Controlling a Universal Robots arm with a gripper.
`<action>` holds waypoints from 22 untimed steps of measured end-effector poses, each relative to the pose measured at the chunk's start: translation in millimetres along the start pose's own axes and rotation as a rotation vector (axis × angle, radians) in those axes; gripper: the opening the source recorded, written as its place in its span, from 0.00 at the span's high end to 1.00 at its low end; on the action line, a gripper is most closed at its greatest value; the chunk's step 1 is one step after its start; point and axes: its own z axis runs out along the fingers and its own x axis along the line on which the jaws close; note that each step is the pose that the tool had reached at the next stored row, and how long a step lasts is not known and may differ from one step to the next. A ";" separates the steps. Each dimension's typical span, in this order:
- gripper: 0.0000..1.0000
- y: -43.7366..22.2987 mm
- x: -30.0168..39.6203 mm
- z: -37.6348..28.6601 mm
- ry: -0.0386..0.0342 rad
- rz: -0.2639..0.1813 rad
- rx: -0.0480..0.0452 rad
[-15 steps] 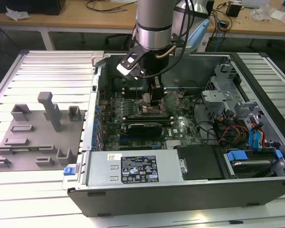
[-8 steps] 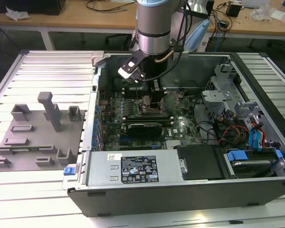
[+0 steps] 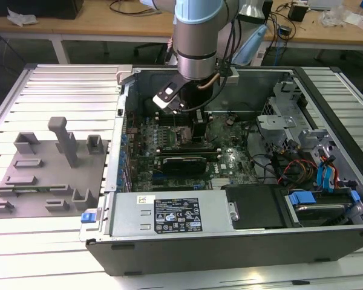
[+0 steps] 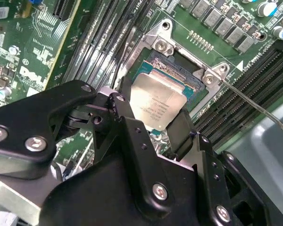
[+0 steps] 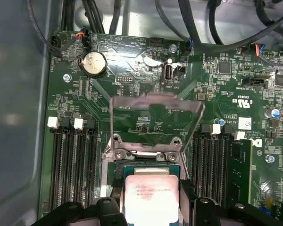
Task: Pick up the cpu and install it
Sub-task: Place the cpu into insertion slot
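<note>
we see the black two-fingered gripper [image 4: 155,113] grasping the shiny silver-topped square cpu [image 4: 156,104] by its edges, just over the open dark socket [image 4: 179,70]. a raised metal latch frame [image 5: 153,110] stands upright beside it, and black memory slots [image 5: 73,160] flank both sides.

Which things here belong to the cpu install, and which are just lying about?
Job:
cpu, held by the gripper
open socket
raised latch frame

Lying about:
grey fixture blocks
power supply
coin battery
memory slots
</note>
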 end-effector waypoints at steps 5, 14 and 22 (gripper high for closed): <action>0.45 -0.1 1.4 0.8 -0.0017 0.004 0.0003; 0.45 -1.2 4.3 4.0 -0.0030 0.030 0.0025; 0.45 -2.8 4.7 8.3 0.0019 0.035 0.0028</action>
